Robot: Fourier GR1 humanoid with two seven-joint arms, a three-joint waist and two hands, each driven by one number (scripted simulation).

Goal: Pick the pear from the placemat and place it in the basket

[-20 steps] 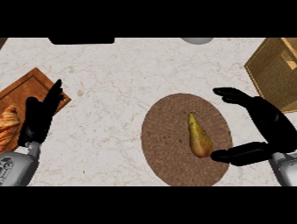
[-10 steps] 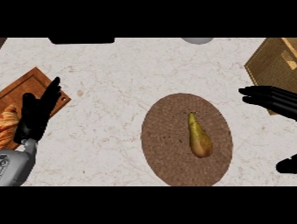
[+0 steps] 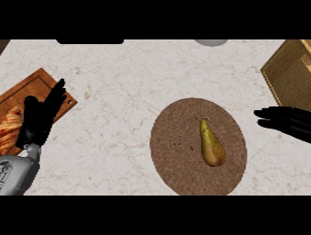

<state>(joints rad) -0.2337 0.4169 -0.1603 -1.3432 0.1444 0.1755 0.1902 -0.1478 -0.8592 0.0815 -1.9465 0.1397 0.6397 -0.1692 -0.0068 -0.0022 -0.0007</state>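
head view looks steeply down onto the counter (image 3: 117, 142).

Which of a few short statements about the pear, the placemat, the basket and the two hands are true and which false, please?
1. The yellow-green pear lies on the round brown woven placemat. True.
2. The pear sits inside the light wooden basket. False: the basket stands at the upper right, and the pear is on the placemat.
3. The right hand is curled round the pear. False: it is open beside the placemat, apart from the pear.
4. The left hand rests open at the left, above the brown wooden cutting board. True.
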